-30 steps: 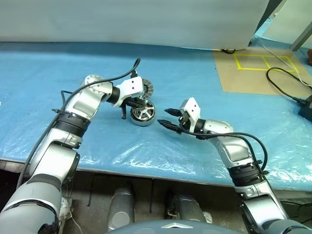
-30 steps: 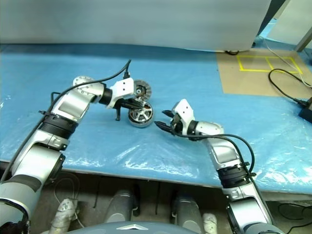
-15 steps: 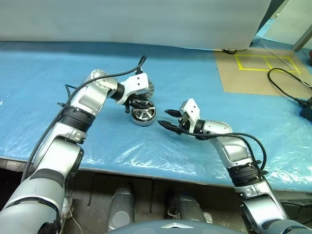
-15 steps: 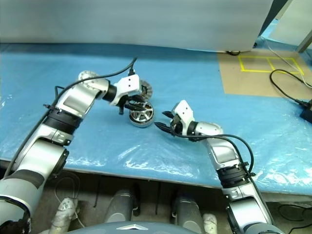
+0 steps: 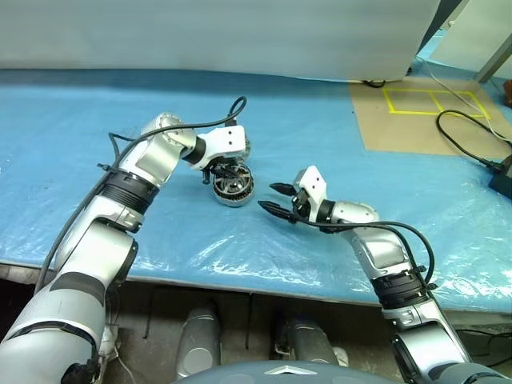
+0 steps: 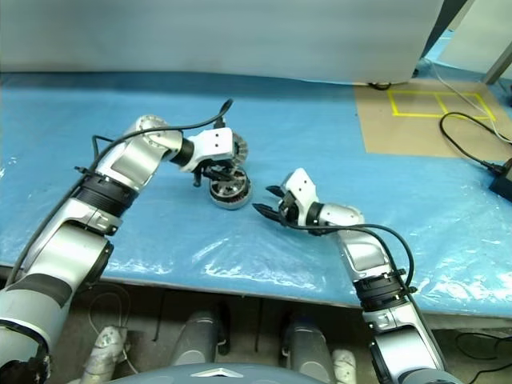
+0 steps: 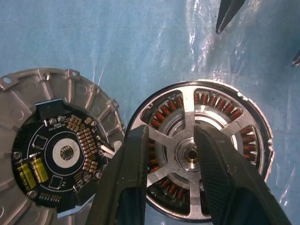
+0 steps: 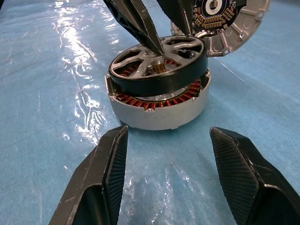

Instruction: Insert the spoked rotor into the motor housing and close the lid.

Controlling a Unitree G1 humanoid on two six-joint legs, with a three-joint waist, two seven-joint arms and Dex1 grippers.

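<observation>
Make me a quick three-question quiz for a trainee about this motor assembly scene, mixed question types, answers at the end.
1. True or false: the spoked rotor sits fully seated and level in the motor housing.
2. Multiple choice: where is the lid? A) on top of the housing B) on the blue sheet beside the housing, circuit board facing up C) held in the right gripper
3. Fill in: the left gripper's fingers stand over the rotor's ____.

Key
1. False: it is tilted, one side raised above the housing rim.
2. B
3. Hub, one finger either side, jaws apart.
</observation>
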